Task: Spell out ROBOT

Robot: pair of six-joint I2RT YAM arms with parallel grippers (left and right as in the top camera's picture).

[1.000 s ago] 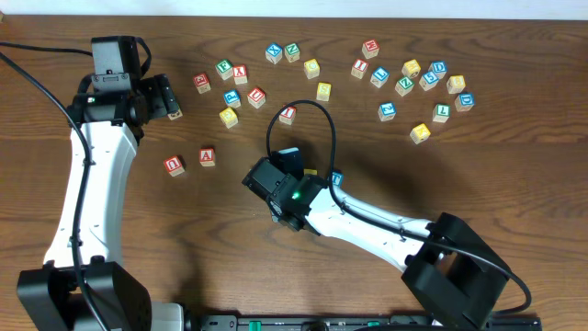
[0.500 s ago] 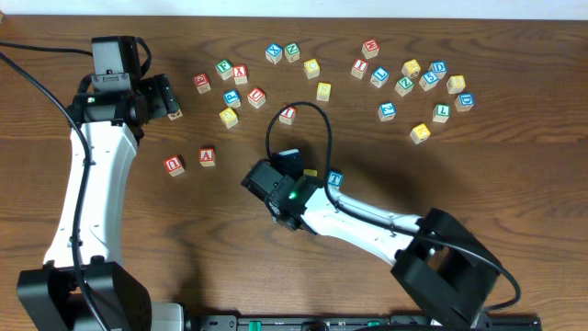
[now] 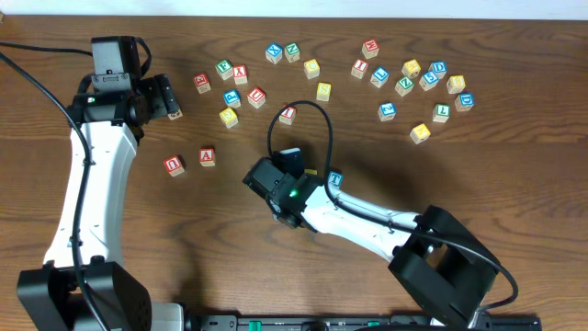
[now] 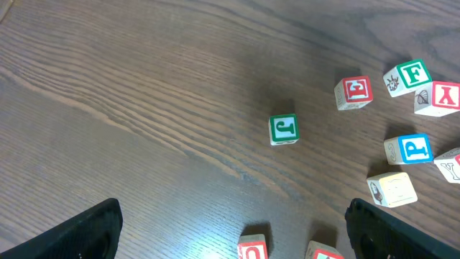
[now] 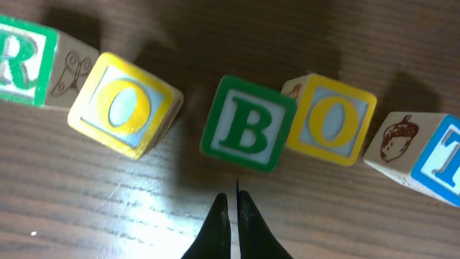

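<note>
Wooden cubes, namely green R cube [image 5: 18,65], yellow O cube [image 5: 126,104], green B cube [image 5: 246,124], second yellow O cube [image 5: 332,119] and blue T cube [image 5: 438,162], lie in a crosswise row on the table [image 5: 86,216]. The green B cube sits dead ahead of the right pincer [image 5: 235,201], which is pressed together and empty. The left pincer [image 4: 231,208], spread, is farther off.

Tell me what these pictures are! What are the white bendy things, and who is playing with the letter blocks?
Those are two robot arms at a wooden table: the left arm and the right arm. Each ends in a two-finger pincher. One picture looks down from above; the other two come from small cameras on the wrists. The left pincher is open and empty. The right pincher is shut, holding nothing, and points at a crooked row of blocks: the R, a first O, the B, a second O, the T. Many loose blocks lie scattered elsewhere.
</note>
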